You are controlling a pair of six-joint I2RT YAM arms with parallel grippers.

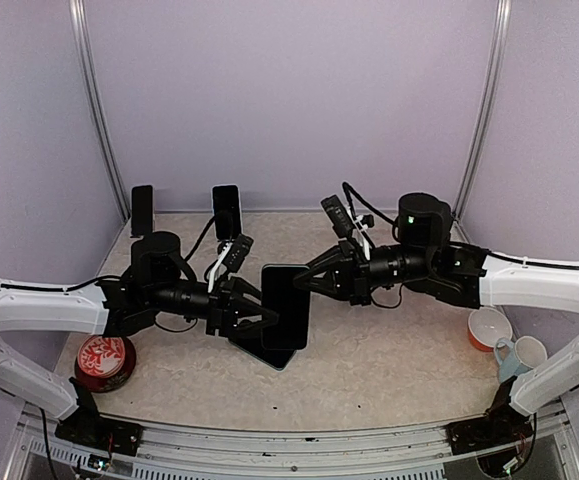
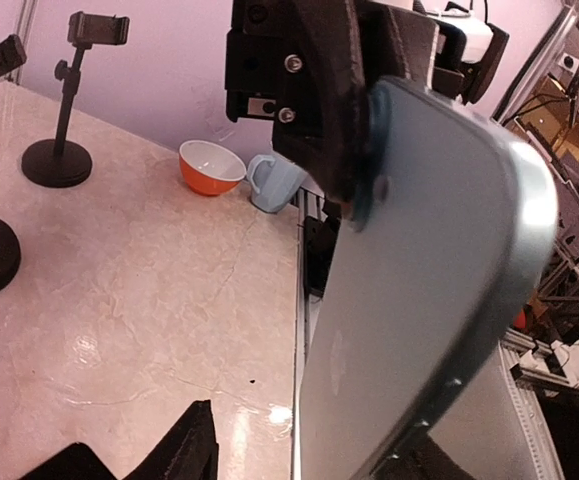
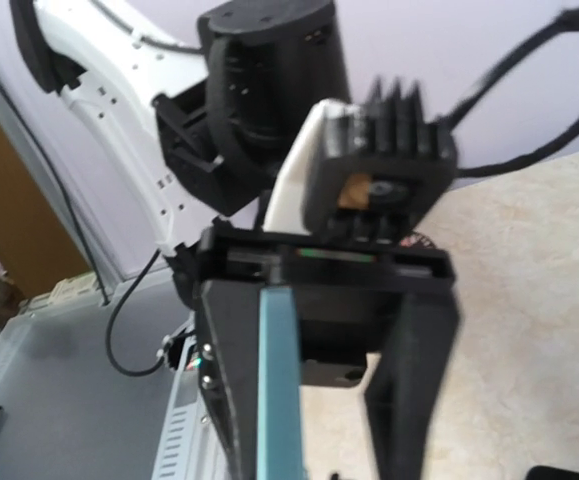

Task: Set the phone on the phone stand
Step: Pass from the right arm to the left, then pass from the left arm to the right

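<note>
Standing on end over the middle of the table (image 1: 389,372), the phone (image 1: 285,305) has its long axis close to vertical. Its dark screen faces the near edge and its pale blue back faces the far wall. A faint round mark on the back is too dim to make out, and no writing can be read.

The right gripper (image 1: 311,284) is clamped on the phone's upper part, one black finger pressed flat on the blue back. The left gripper (image 1: 255,318) sits at the opposite edge with its jaws apart. In the right wrist view the phone's thin edge lies against one finger (image 3: 231,385), with a clear gap to the other.

Well behind, near the back wall, stand a phone stand (image 1: 142,211) and a second phone stand (image 1: 227,210). On the right are an orange bowl (image 1: 489,326) and a light blue mug (image 1: 521,352), just beside each other. A red round container (image 1: 104,360) on the left bears white markings too small to read.
</note>
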